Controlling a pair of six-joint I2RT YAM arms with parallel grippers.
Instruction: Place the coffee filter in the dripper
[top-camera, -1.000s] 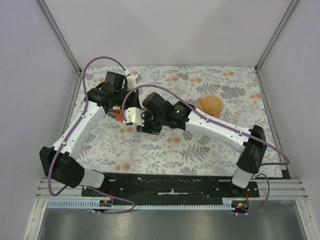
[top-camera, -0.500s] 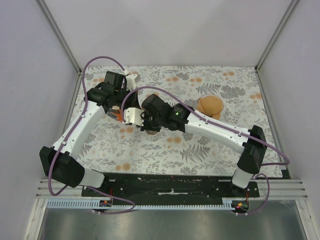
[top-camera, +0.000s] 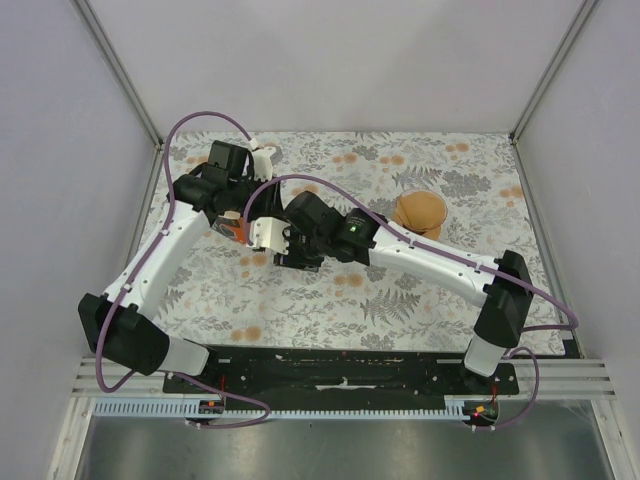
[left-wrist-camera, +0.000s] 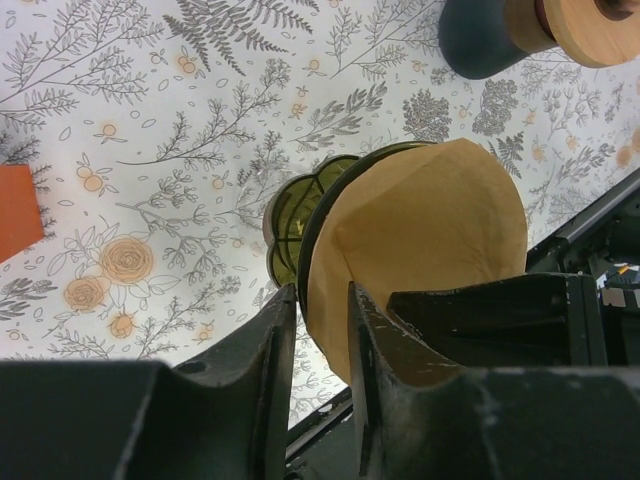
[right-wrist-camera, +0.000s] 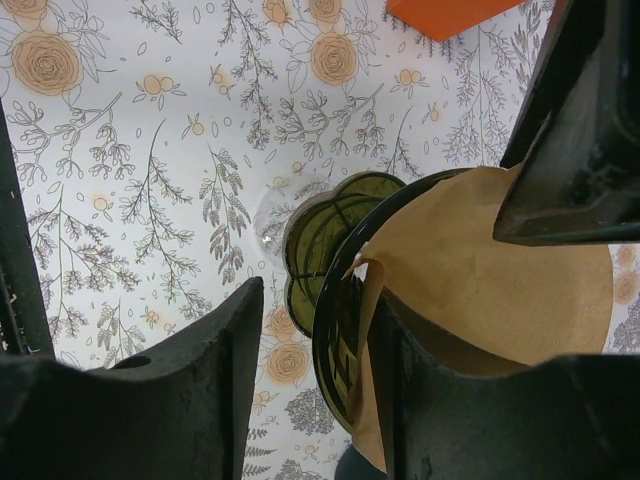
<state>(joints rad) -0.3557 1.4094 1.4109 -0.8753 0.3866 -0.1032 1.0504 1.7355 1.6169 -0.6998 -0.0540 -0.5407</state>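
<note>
The green translucent dripper (left-wrist-camera: 290, 215) lies tilted over the floral cloth with the brown paper coffee filter (left-wrist-camera: 430, 230) sitting in its cone. My left gripper (left-wrist-camera: 318, 305) has its jaws narrowly closed over the dripper's dark rim and the filter's edge. My right gripper (right-wrist-camera: 320, 295) is open and straddles the same rim: one finger is outside the dripper (right-wrist-camera: 325, 235), the other lies against the inside of the filter (right-wrist-camera: 480, 270). In the top view both grippers, left (top-camera: 243, 218) and right (top-camera: 275, 240), meet at the left middle and hide the dripper.
A round brown thing stands at the right middle, and a dark teal container with a round wooden top is in the left wrist view (left-wrist-camera: 590, 20). An orange flat piece (top-camera: 235, 229) lies by the left gripper. Frame posts and walls bound the table (top-camera: 400, 300).
My right gripper has barely moved. The left arm has barely moved.
</note>
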